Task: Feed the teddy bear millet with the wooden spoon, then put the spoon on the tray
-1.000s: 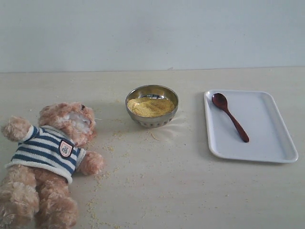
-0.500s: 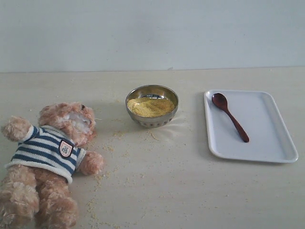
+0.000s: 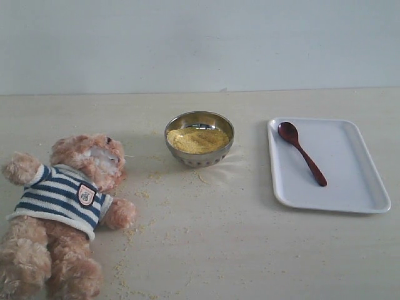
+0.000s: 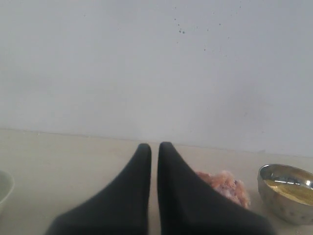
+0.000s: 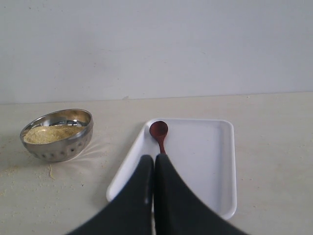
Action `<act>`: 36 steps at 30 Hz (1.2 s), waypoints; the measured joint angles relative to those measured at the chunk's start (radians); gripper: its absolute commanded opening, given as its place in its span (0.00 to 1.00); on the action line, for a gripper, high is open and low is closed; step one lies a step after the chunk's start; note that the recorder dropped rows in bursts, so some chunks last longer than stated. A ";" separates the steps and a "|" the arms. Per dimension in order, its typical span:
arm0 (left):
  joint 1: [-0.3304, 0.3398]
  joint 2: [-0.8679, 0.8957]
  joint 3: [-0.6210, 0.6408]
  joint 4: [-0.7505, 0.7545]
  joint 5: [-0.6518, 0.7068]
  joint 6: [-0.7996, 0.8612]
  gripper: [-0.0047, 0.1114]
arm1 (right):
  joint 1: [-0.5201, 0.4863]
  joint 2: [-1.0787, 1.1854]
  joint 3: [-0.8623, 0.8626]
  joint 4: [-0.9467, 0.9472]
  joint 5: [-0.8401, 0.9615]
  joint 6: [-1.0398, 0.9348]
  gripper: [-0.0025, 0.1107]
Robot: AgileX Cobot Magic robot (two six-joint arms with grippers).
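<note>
We see the bear (image 3: 69,206) lying on its back on the table (image 3: 250,250), at 8 o'clock of the steel bowl (image 3: 199,160). Millet (image 3: 197,139) partly fills the bowl. Loose grains are scattered between bear and bowl and beside the bear's legs. The tray (image 3: 350,181) sits at 3 o'clock of the bowl, apart from it. The spoon (image 3: 301,152) lies in the tray, round end toward 11 o'clock, handle toward 5. The shirt badge's marks are too small to read.

The grippers show only in the wrist views. Left gripper (image 4: 154,147): jaws pressed almost together, pinching nothing, bear and bowl beyond it. A white rim (image 4: 4,188) at the frame edge we cannot identify. Right gripper (image 5: 154,159): jaws pressed together, empty, in front of the tray, hiding the spoon's handle end.
</note>
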 measured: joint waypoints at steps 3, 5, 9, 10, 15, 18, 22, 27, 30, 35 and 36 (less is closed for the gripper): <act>0.000 0.000 0.000 0.008 -0.001 -0.011 0.08 | 0.000 0.000 0.000 0.000 0.000 0.000 0.02; 0.000 0.000 0.000 0.008 -0.001 -0.015 0.08 | 0.000 0.000 0.000 0.000 0.000 0.000 0.02; 0.000 0.000 0.000 0.011 -0.001 -0.015 0.08 | 0.000 0.000 0.000 0.000 0.000 0.000 0.02; 0.000 0.000 0.000 0.011 -0.001 -0.015 0.08 | 0.000 0.000 0.000 0.000 0.000 0.000 0.02; 0.000 0.000 0.000 0.011 -0.001 -0.017 0.08 | 0.000 0.000 0.000 0.000 0.000 0.000 0.02; 0.000 0.000 0.000 0.013 -0.005 -0.023 0.08 | 0.000 0.000 0.000 0.000 0.000 0.000 0.02; 0.000 0.000 0.000 0.021 -0.008 -0.026 0.08 | 0.000 0.000 0.000 0.000 0.000 0.000 0.02; 0.000 0.000 0.000 0.118 -0.008 0.029 0.08 | 0.000 0.000 0.000 0.000 0.000 0.000 0.02; 0.000 0.000 0.000 0.136 -0.008 0.047 0.08 | 0.000 0.000 0.000 0.000 0.000 0.000 0.02; 0.000 0.000 0.000 0.138 -0.008 0.055 0.08 | 0.000 0.000 0.000 0.000 0.000 0.000 0.02; 0.000 0.000 0.000 0.138 -0.008 0.055 0.08 | 0.000 0.000 0.000 0.000 0.000 0.000 0.02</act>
